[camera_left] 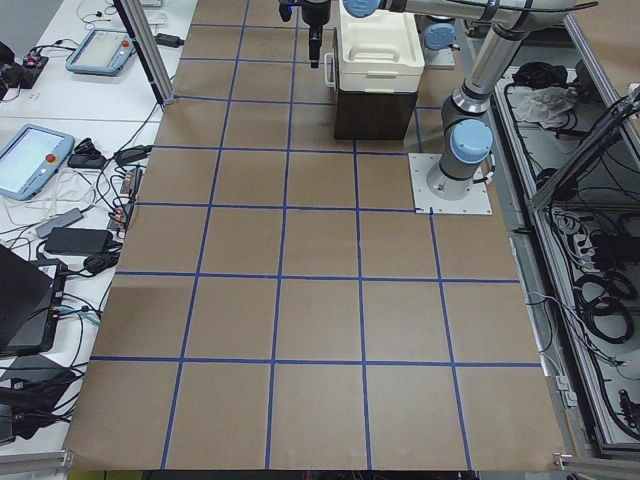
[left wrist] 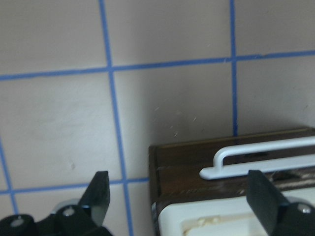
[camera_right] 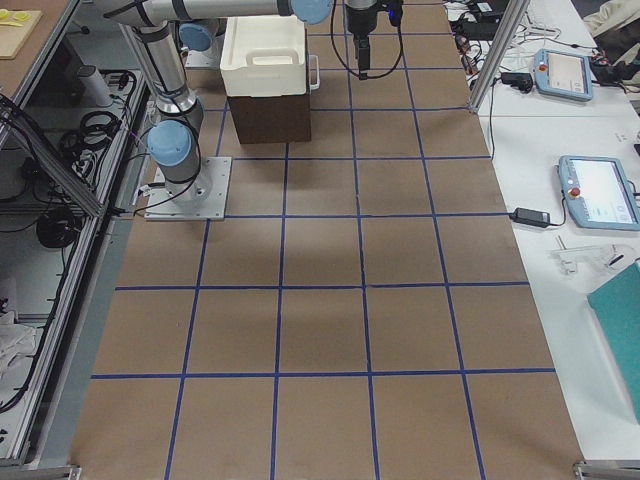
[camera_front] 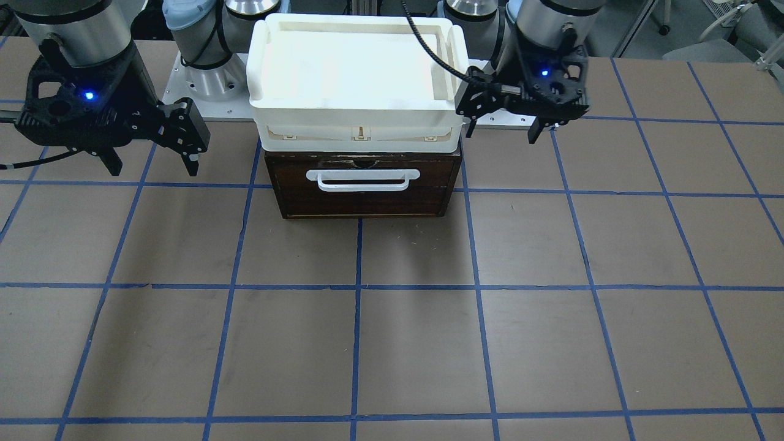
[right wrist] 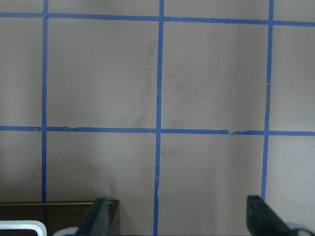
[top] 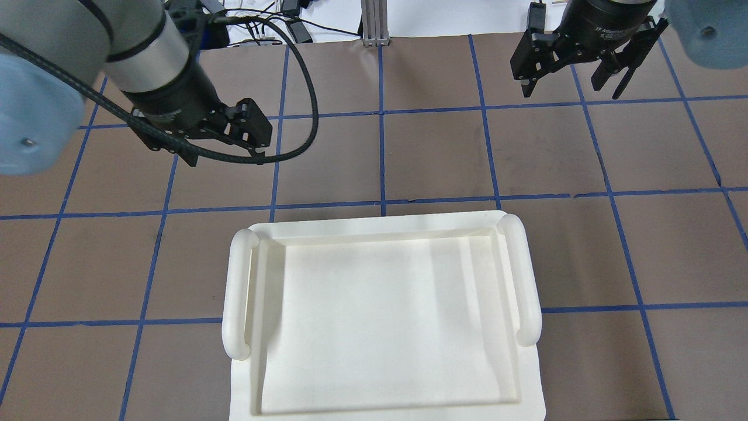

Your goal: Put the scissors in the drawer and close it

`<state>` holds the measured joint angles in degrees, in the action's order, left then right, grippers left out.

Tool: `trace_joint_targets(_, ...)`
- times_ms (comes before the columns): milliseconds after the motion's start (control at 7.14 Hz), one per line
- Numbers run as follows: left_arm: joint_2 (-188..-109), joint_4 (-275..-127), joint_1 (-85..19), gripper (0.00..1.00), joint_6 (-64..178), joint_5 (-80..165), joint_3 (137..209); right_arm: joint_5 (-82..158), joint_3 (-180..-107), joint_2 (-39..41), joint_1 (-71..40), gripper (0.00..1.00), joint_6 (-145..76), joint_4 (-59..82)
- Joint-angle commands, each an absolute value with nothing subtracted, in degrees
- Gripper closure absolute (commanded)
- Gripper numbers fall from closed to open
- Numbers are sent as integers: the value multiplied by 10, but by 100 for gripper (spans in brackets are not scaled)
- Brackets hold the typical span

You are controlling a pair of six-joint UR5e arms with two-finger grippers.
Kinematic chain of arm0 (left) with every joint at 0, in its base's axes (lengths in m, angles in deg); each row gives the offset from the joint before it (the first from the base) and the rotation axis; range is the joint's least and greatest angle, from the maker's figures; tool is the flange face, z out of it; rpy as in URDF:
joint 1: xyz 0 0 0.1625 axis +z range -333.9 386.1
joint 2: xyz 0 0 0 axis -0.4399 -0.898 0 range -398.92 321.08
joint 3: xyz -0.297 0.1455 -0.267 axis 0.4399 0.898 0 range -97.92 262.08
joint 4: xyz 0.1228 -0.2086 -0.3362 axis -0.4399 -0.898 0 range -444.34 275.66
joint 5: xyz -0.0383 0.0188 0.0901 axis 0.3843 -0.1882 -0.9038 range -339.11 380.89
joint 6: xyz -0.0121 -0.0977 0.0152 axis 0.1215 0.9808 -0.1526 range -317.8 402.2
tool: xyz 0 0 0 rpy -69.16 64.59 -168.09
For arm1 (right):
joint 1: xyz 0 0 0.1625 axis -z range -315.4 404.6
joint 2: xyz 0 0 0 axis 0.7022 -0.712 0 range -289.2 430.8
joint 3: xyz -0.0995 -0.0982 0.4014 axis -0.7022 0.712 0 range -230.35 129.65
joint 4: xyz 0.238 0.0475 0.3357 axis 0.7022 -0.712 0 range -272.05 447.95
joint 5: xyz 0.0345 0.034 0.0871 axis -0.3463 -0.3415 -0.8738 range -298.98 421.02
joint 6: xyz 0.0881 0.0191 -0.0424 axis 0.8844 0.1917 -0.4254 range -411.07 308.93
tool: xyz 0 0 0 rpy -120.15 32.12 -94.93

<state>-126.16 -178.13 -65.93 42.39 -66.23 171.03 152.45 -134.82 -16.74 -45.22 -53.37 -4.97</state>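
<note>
the drawer (camera_front: 361, 196) is pushed in, its dark front flush with the brown cabinet and the white bar handle (camera_front: 362, 179) facing away from the robot. a white bin (camera_front: 355, 116) sits on top of the cabinet and overhangs it a little on each side; the overhead view shows the inside of the bin bare. the scissors cannot be seen in any view.

the left gripper (camera_front: 502, 131) hangs in the air just beside the bin's end on the robot's left, fingers pointing down and spread apart with nothing between them. its wrist camera looks down past the two dark fingertips (left wrist: 101, 189) at a corner of the drawer front and one end of the handle.

the right gripper (camera_front: 153, 166) hangs on the other side, a little further from the cabinet, also released and holding nothing. its wrist view shows mostly the brown table (camera_front: 392, 343) with blue tape lines, and a corner of the cabinet at the lower left edge.
</note>
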Motion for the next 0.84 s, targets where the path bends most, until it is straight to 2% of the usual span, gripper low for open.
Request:
trace_joint_targets(0, -1278, -1789, -634, 1, 412, -659, 1678, 1524, -1351, -167, -452, 0, -534, -49)
trace_joint_targets(701, -1277, -1754, -635, 0, 387, -667, 1681, 1519, -1352, -168, -452, 0, -535, -49)
